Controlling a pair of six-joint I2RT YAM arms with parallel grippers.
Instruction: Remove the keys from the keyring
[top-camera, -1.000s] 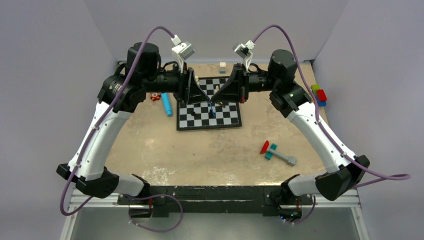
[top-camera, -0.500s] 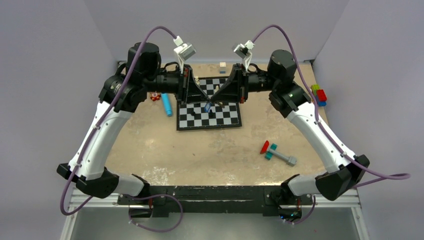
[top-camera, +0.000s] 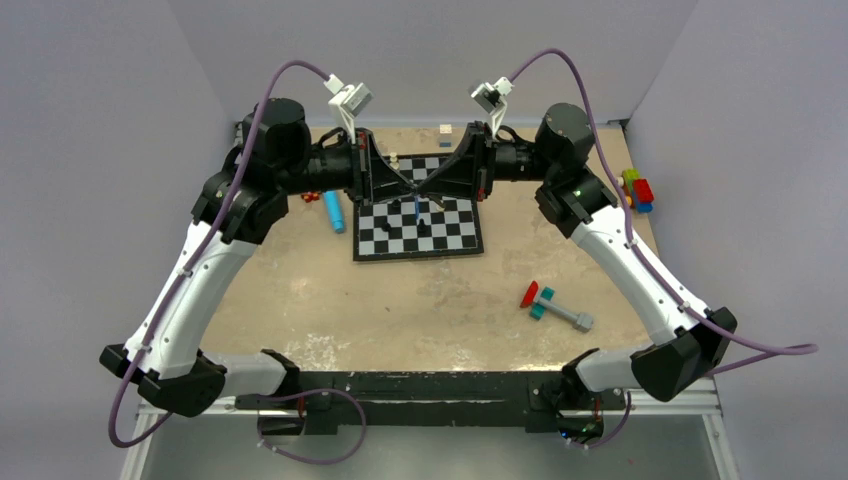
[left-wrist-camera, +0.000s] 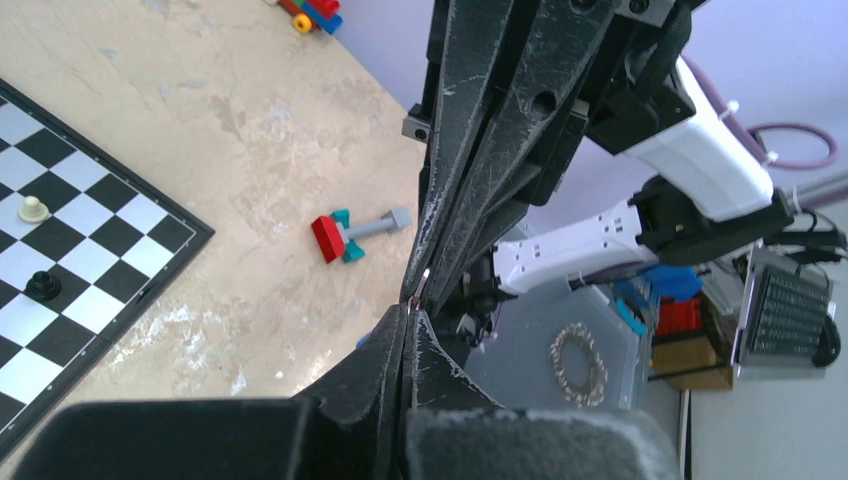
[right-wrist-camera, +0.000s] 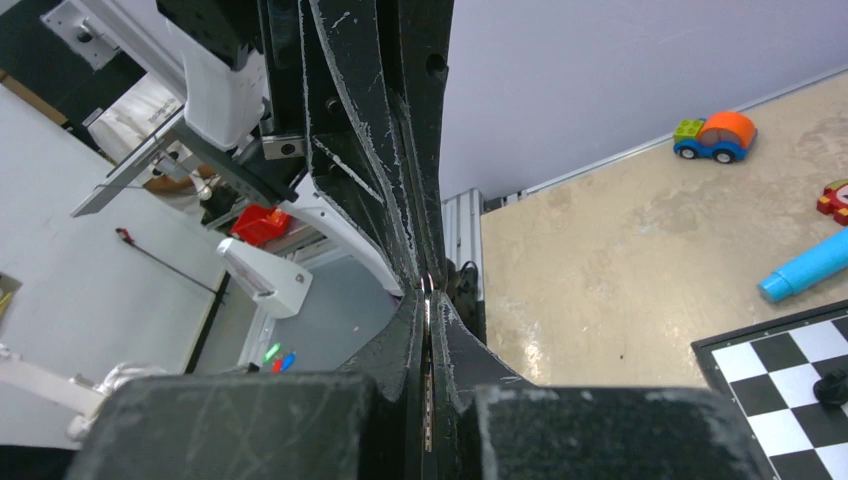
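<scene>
Scene: Two arms meet tip to tip in the air above the chessboard (top-camera: 455, 235), at the far side of the worktop (top-camera: 400, 300).
Just changed: Within the last second the left arm (top-camera: 200, 270) has swung its elbow and shoulder outward. The blue key (top-camera: 416, 206) still hangs just beneath the meeting tips.
What it means: The key appears to hang from the pinch point, so it is probably not off yet. The outward swing reads as a pull or twist on the ring, not a release.
Left jaws: Pressed together with no gap at the tips in the left wrist view. What they pinch cannot be made out.
Right jaws: Narrow, clamped on a thin silvery strip that looks like the keyring (right-wrist-camera: 427, 288) seen edge-on.
Where the pieces are: The ring sits at the joined tips. The key dangles below it, above a black pawn (top-camera: 424, 229) and clear of it.
Hard to see: From above, the ring is too faint to find. The key's blade is barely visible. Black fingers fill both wrist views, hiding whether the key is still threaded and whether there are other keys.
</scene>
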